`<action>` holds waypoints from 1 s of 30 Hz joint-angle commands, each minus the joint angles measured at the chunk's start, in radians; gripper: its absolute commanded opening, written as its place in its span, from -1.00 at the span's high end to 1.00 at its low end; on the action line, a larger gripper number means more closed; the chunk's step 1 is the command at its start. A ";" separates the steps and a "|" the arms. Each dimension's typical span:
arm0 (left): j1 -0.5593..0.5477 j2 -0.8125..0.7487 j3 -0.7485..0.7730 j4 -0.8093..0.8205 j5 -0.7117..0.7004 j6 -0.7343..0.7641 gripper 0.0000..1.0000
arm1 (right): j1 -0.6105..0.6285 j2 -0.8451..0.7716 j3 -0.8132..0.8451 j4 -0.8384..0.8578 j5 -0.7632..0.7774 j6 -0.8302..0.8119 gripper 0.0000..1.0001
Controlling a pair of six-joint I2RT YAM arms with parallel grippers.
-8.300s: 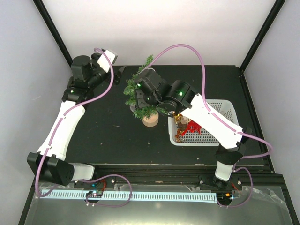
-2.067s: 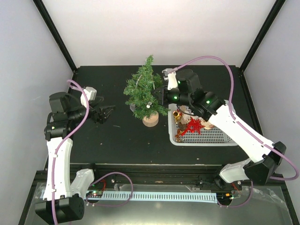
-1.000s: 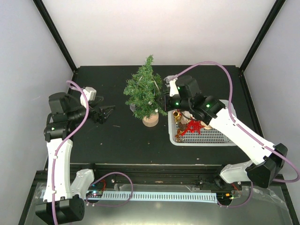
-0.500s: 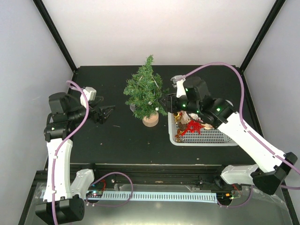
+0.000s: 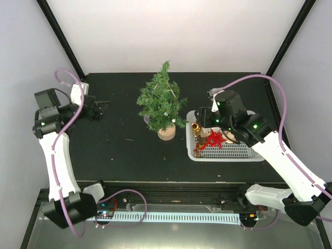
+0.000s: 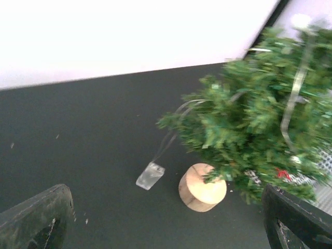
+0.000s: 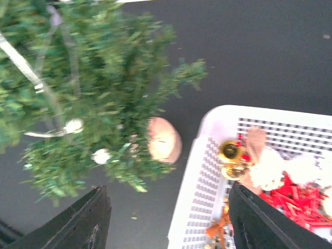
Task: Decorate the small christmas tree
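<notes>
Green and bristly, the small christmas tree (image 5: 160, 101) stands upright mid-table (image 5: 119, 150) beside the white basket (image 5: 244, 154); it looks light, springy and tippy, best steadied at its wooden base (image 5: 166, 133), while the left tool (image 5: 99, 110) and the right tool (image 5: 205, 116) both gape empty.

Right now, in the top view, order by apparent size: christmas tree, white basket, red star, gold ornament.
1. white basket, small christmas tree: alike, basket partly hidden, unranked.
2. red star.
3. gold ornament.
</notes>
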 commanded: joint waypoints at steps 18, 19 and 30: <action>0.158 -0.006 -0.112 -0.157 0.071 0.200 -0.98 | -0.490 0.159 -0.190 0.071 -0.175 0.079 -0.09; 0.149 -0.005 -0.131 -0.140 0.068 0.191 -0.98 | -0.494 0.178 -0.191 0.083 -0.171 0.087 -0.05; 0.062 -0.041 -0.221 -0.043 -0.024 0.153 -0.98 | -0.500 0.342 -0.131 0.087 -0.063 0.197 -0.05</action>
